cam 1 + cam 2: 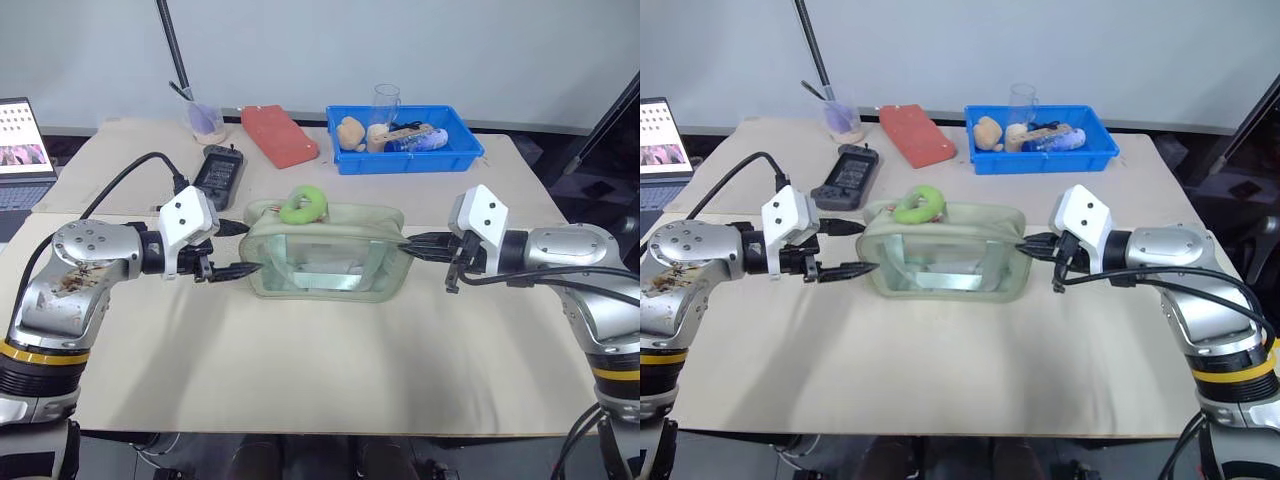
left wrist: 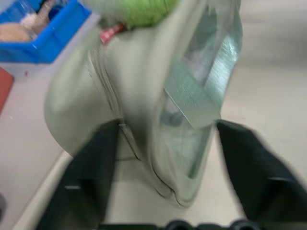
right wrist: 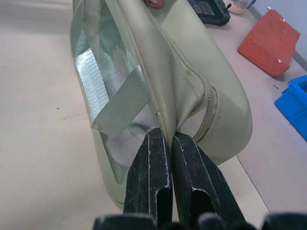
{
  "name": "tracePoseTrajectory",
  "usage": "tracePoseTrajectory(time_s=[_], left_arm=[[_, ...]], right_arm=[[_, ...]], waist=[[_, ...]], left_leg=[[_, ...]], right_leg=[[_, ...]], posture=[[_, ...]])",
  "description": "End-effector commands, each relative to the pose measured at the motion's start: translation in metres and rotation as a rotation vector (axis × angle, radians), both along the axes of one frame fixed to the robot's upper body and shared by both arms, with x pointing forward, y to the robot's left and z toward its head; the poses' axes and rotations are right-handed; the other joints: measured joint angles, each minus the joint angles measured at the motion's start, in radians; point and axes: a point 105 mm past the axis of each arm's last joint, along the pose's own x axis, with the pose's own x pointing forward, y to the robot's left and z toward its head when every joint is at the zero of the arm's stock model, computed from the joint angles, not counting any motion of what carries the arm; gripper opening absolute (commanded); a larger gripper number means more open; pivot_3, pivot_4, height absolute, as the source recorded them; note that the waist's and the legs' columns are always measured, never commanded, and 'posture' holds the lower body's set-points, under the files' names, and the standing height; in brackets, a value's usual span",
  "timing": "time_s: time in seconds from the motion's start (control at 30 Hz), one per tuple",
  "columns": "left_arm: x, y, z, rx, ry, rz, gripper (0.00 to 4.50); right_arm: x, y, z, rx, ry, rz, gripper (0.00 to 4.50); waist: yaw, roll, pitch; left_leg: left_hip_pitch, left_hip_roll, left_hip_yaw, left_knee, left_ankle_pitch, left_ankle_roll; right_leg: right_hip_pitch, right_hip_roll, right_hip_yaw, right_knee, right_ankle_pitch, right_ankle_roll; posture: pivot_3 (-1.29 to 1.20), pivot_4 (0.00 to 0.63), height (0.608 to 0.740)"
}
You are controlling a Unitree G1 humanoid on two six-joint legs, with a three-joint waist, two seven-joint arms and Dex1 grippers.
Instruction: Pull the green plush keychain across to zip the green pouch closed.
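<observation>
- The right hand (image 3: pixel 160 143) is pinching the end seam of the green pouch (image 1: pixel 325 250), its two black fingers pressed together on the fabric and pinning that end in place.
- The left hand (image 1: pixel 240 250) is standing partly open at the opposite end of the pouch, one finger on either side of the end wall, gripping nothing that can be seen.
- The pouch is sitting upright near the middle of the surface (image 1: pixel 300 370), clear window facing the robot, its grey-green strap hanging in front of the plastic.
- The green plush keychain (image 1: pixel 303 204) is lying on top of the pouch, nearer the left hand's end, at the zipper line.
- Handling judgement: the pouch is looking soft and light and is likely to buckle or slide unless one end is being held; the window is probably slippery.
- The keychain appears fuzzy and squashy; the ring itself looks the sensible hold, pulled along the zipper rather than upward.
- The blue tray (image 1: pixel 465 155) at the back is carrying a clear glass, a tan lump, a blue item and small oddments.
- A red block (image 1: pixel 280 135), a dark handheld device (image 1: pixel 220 170) and a clear cup with a pen in it are lying behind the pouch.
</observation>
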Motion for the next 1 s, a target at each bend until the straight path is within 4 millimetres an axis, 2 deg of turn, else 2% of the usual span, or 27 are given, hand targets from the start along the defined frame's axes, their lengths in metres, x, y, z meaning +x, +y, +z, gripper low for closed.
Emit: tracePoseTrajectory(time_s=[0.03,0.1,0.17,0.37,0.5,0.6,0.73,0.87,1.0], left_arm=[[-0.003,-0.004,0.015,-0.005,-0.07,-0.024,1.08],[-0.002,-0.004,0.013,0.002,-0.069,-0.022,0.03],[-0.001,-0.002,0.012,0.009,-0.069,-0.015,0.03],[-0.001,-0.004,0.011,0.016,-0.066,-0.023,0.0],[0.0,-0.004,0.011,0.024,-0.066,-0.029,0.0],[0.001,-0.004,0.01,0.028,-0.066,-0.03,0.0],[0.003,-0.005,0.01,0.035,-0.078,-0.029,0.0],[0.004,-0.007,0.009,0.037,-0.08,-0.036,0.0],[0.004,-0.007,0.009,0.042,-0.08,-0.035,0.0]], right_arm=[[-0.001,0.004,0.012,-0.005,-0.053,0.023,0.0],[-0.002,0.004,0.013,-0.006,-0.054,0.026,0.0],[-0.002,0.004,0.014,-0.006,-0.052,0.027,0.0],[0.002,-0.012,0.026,-0.011,-0.045,0.002,2.17],[0.018,-0.025,0.067,0.09,-0.096,-0.038,3.51],[0.033,-0.015,0.088,0.173,-0.127,-0.029,4.48],[0.056,0.03,0.105,0.279,-0.142,0.032,4.48],[0.068,0.075,0.097,0.28,-0.08,0.076,4.48],[0.069,0.098,0.083,0.275,-0.003,0.115,4.48]], waist=[[0.0,0.0,0.0],[0.0,0.0,0.0],[0.0,0.0,0.0],[0.0,0.0,0.0],[-0.001,0.0,0.0],[-0.004,0.0,0.0],[-0.015,0.0,0.0],[-0.017,0.0,0.0],[-0.003,0.001,0.0]], left_leg=[[0.0,0.0,0.0,0.0,0.0,0.0],[0.0,0.0,0.0,0.0,0.0,0.0],[0.0,0.0,0.0,0.0,0.0,0.0],[0.0,0.0,0.0,0.0,0.0,0.0],[0.0,0.0,0.0,0.0,0.0,0.0],[0.0,0.0,0.0,0.0,0.0,0.0],[0.001,0.001,0.0,-0.001,0.0,0.0],[-0.001,0.001,0.0,-0.001,0.0,0.0],[-0.004,0.001,0.0,-0.001,0.0,0.0]], right_leg=[[0.0,0.0,0.0,0.0,0.0,0.0],[0.0,0.0,0.0,0.0,0.0,0.0],[0.0,0.0,0.0,0.0,0.001,-0.001],[0.0,0.0,0.0,0.0,0.002,-0.003],[0.0,0.0,0.0,0.0,0.002,-0.003],[-0.001,0.0,0.0,0.0,0.002,-0.004],[-0.001,0.001,0.0,0.001,0.002,-0.004],[-0.003,0.002,0.0,0.002,0.005,0.0],[-0.003,0.001,0.0,0.001,0.005,0.001]], posture=[[0.0,0.15,0.74],[0.0,0.15,0.74],[0.0,0.15,0.74],[0.0,0.15,0.74],[0.0,0.15,0.74],[0.0,0.15,0.74],[0.0,0.15,0.74],[0.0,0.15,0.74],[0.0,0.15,0.74]])
